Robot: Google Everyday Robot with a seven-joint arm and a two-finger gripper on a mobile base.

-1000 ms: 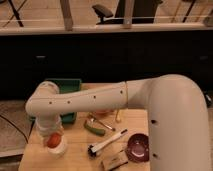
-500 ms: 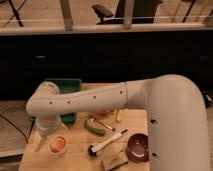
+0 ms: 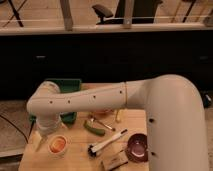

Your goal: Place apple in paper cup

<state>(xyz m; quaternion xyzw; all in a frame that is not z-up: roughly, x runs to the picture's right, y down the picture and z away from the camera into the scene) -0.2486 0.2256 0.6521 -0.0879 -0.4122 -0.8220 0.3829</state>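
Note:
The orange-red apple (image 3: 58,144) sits inside the small white paper cup (image 3: 58,151) at the front left of the wooden table (image 3: 80,155). My white arm reaches in from the right, across the table to the left. My gripper (image 3: 41,140) hangs from the wrist just left of the cup and slightly above it, with nothing visibly in it. The apple shows from above, ringed by the cup's pale rim.
A green bin (image 3: 66,87) stands at the table's back left, partly behind my arm. An elongated green vegetable (image 3: 94,129), a black-and-white brush (image 3: 106,142), a dark purple bowl (image 3: 137,147) and a brown packet (image 3: 114,161) lie right of the cup.
One second ago my gripper was low over the cup with the apple. It has since stayed in place, and the apple now rests in the cup.

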